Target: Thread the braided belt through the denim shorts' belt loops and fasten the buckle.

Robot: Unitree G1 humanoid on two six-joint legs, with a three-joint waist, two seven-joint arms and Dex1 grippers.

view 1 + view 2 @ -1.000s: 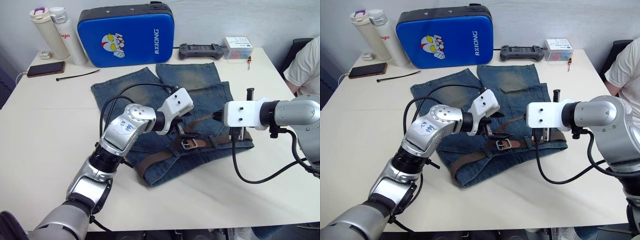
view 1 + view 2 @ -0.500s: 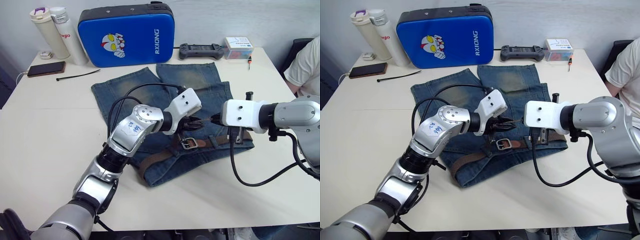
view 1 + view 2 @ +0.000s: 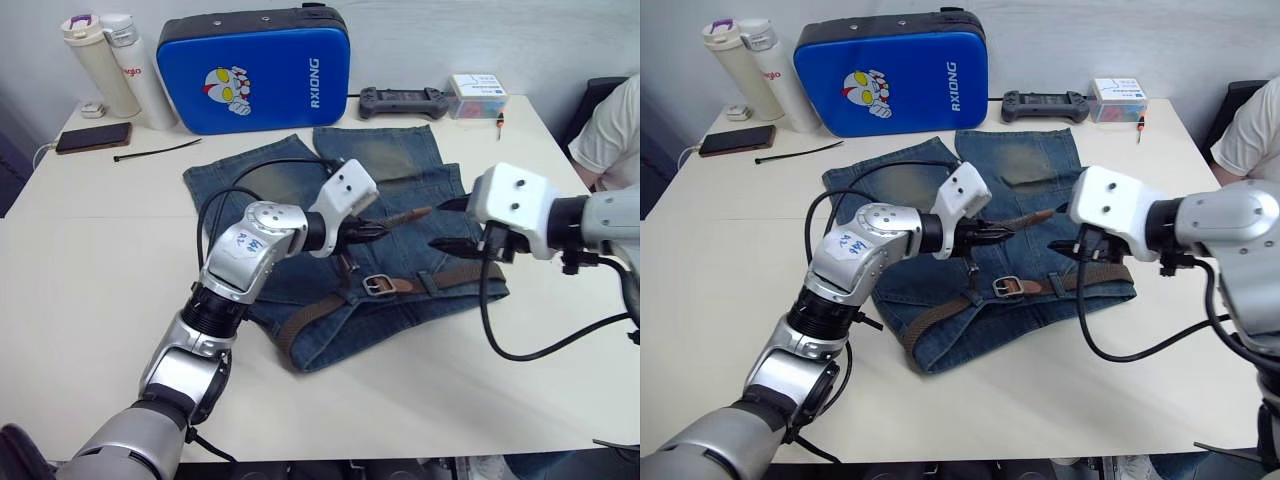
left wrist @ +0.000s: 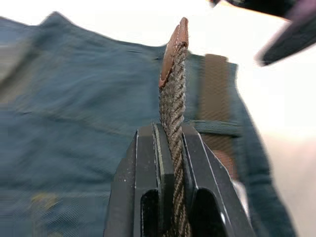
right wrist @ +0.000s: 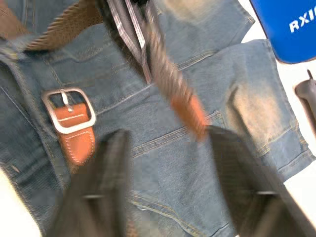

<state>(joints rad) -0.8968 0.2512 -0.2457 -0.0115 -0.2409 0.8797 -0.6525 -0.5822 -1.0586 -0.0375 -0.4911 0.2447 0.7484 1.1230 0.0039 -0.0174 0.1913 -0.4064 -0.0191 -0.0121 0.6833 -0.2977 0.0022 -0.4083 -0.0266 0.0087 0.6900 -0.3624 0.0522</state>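
Denim shorts [image 3: 350,240]: flat at centre of white table [image 3: 90,260], waistband toward near edge, bare tabletop on left, right and near sides. Braided belt [image 3: 330,312]: lies along waistband; buckle [image 3: 375,287] rests mid-waistband. Left gripper [image 3: 372,231]: fingers clamped on belt's free end, tan tip [image 3: 418,212] lifted above shorts, pointing right. Right gripper [image 3: 452,222]: fingers spread apart, just right of tip, not touching. Far edge: blue case [image 3: 250,68], two bottles [image 3: 105,62], phone [image 3: 92,137], controller [image 3: 403,101], small box [image 3: 476,95]. Black cable tie [image 3: 155,151] far left. Person's sleeve [image 3: 612,120] at far right.

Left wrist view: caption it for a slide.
Left tool shut on the belt, its tan tip raised over the shorts.
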